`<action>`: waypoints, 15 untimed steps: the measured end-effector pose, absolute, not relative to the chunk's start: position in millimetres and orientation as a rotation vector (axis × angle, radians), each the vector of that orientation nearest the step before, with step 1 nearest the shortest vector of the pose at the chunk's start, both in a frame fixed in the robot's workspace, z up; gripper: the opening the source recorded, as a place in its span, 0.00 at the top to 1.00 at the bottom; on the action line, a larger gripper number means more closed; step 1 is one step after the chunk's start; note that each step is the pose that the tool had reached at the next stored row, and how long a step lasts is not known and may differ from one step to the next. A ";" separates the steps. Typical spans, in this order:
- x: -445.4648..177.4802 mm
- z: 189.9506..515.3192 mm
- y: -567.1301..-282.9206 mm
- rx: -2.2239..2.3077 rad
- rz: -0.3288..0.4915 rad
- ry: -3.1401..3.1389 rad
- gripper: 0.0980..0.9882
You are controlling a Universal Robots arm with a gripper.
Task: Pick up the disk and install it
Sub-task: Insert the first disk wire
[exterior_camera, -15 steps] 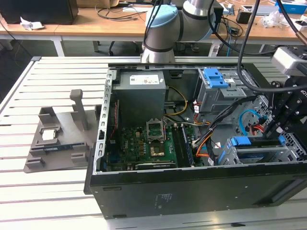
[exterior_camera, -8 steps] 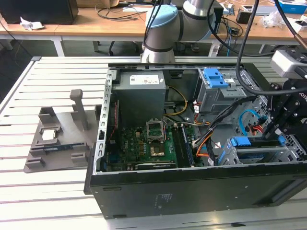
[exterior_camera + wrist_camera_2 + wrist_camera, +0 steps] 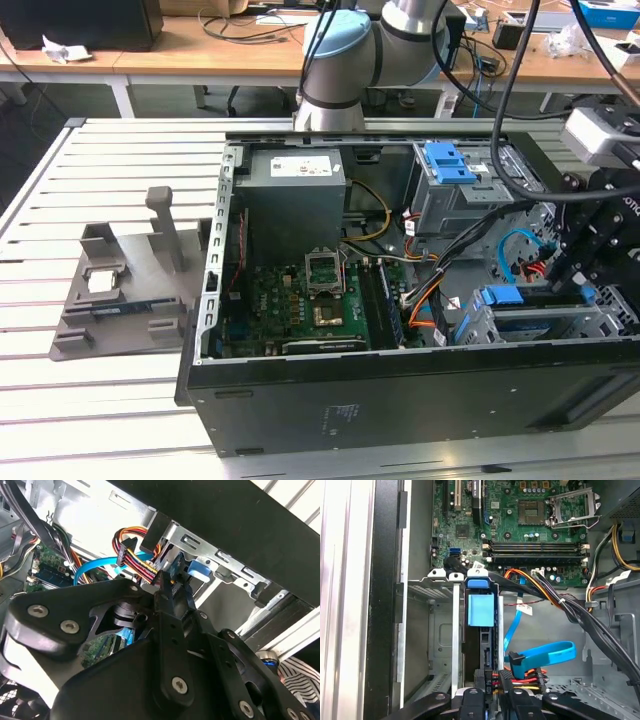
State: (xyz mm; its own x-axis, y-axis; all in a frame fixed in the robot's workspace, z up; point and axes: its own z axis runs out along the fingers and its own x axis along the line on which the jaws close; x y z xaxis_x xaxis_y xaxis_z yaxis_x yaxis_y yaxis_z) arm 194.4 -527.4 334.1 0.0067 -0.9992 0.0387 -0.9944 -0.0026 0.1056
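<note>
Black linkage of the hand (image 3: 172, 592) is seen nearest in both wrist views, its fingers slightly apart at the rear edge of the disk (image 3: 481, 630). One disk is counted, standing on edge in its blue carrier inside the grey drive cage (image 3: 442, 630), at the case's near corner on the exterior view's right. Little room is left beside it: cage wall on one side, one blue data cable (image 3: 540, 655) and a bundle of power wires (image 3: 525, 677) on the other. Beyond, one motherboard (image 3: 520, 530) is shown. The computer case (image 3: 400, 400) is carried by the slatted bench (image 3: 100, 400).
</note>
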 end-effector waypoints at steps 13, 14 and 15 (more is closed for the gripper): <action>194.5 386.7 -522.5 2.149 -0.061 -2.140 0.99; 194.5 386.8 -522.5 2.149 -0.061 -2.140 0.99; 194.5 386.8 -522.5 2.149 -0.061 -2.140 0.99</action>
State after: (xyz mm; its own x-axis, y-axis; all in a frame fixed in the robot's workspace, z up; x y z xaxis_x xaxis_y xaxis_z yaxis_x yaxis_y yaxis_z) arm 194.5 -522.5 386.8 0.0068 -0.9988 0.0479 -0.9945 -0.0018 0.1046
